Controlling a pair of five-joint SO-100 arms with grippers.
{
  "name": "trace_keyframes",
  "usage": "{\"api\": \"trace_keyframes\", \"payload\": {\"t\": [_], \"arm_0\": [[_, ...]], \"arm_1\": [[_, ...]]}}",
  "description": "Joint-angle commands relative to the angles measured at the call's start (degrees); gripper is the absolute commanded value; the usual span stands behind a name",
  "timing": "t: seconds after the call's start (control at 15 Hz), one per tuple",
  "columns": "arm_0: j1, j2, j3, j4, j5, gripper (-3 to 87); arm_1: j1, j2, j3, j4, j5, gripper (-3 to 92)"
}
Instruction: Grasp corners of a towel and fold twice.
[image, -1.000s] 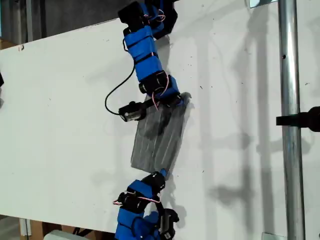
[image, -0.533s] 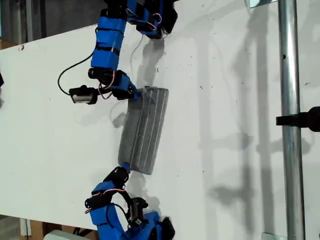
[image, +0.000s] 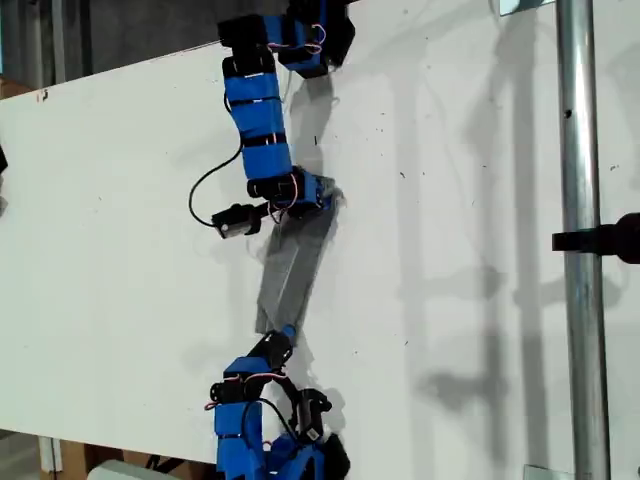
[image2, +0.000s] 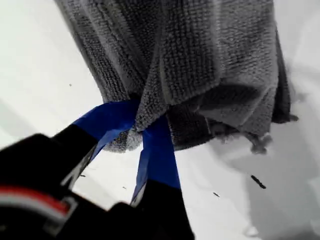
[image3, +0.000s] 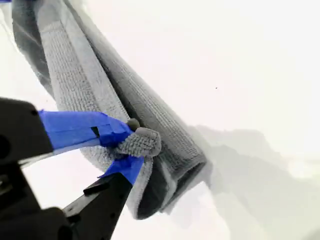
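The grey striped towel (image: 295, 265) hangs stretched as a narrow folded strip between two blue arms over the white table (image: 120, 220). One arm's gripper (image: 312, 196) holds its far end and the other arm's gripper (image: 284, 334) holds its near end; the wrist views do not show which arm is which. In the first wrist view my first gripper (image2: 140, 127) is shut on a bunched edge of the towel (image2: 200, 60). In the second wrist view my second gripper (image3: 127, 145) is shut on a rolled corner (image3: 142, 142) of the towel (image3: 75, 85).
A vertical metal pole (image: 578, 250) with a black clamp (image: 605, 240) stands at the exterior view's right. A black cable (image: 205, 190) loops beside the far arm. The table's edge runs along the exterior view's upper left and bottom.
Both arms swung the towel toward the exterior view's left, then back toward the right. The towel now looks narrower, drawn taut between the two grippers.
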Motion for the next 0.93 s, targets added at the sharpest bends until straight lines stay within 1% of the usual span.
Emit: {"api": "trace_keyframes", "payload": {"t": [0.0, 0.07, 0.13, 0.2, 0.27, 0.33, 0.4, 0.47, 0.53, 0.6, 0.67, 0.73, 0.8, 0.87], "arm_0": [[-1.3, 0.7, -0.2, 1.0, -2.4, 24.0], [-1.8, 3.5, -1.6, 4.0, -3.7, 23.5], [-1.5, 7.1, -4.3, 8.6, -4.7, 22.0], [-0.8, 11.3, -7.2, 14.2, -6.3, 21.1], [0.8, 17.3, -8.2, 17.8, -7.7, 20.4], [4.0, 24.7, -7.1, 19.5, -8.3, 19.5], [8.0, 32.6, -4.2, 19.6, -9.9, 18.6], [11.2, 39.6, -0.4, 19.7, -13.4, 17.2], [15.5, 45.1, 4.6, 18.5, -17.1, 17.0], [20.2, 50.3, 11.2, 15.3, -21.1, 16.2], [24.8, 56.2, 19.0, 10.8, -25.0, 15.3], [28.3, 63.5, 25.4, 8.5, -28.9, 15.1], [31.3, 72.0, 30.1, 8.9, -31.6, 16.6], [33.0, 80.9, 33.9, 11.0, -33.7, 16.7]], "arm_1": [[2.3, 0.9, 0.0, 2.6, 2.5, 23.9], [3.7, 2.3, -0.9, 7.7, 4.0, 35.6], [4.4, 5.6, -1.1, 12.7, 5.2, 40.4], [4.3, 10.8, 0.3, 16.5, 6.6, 41.9], [3.3, 17.6, 3.2, 17.9, 8.7, 43.0], [1.5, 24.3, 6.4, 19.1, 11.9, 43.4], [-0.8, 30.0, 11.2, 19.2, 16.5, 44.0], [-3.3, 34.3, 16.5, 17.2, 21.8, 45.1], [-5.0, 37.5, 22.7, 13.6, 26.8, 46.6], [-5.9, 41.2, 30.7, 6.8, 31.4, 47.1], [-5.8, 44.6, 39.6, -3.4, 34.7, 47.0], [-4.5, 45.4, 46.1, -12.5, 37.4, 46.9], [-2.5, 43.6, 48.6, -18.9, 38.0, 46.9], [0.2, 40.0, 48.4, -24.4, 37.3, 46.9]]}}
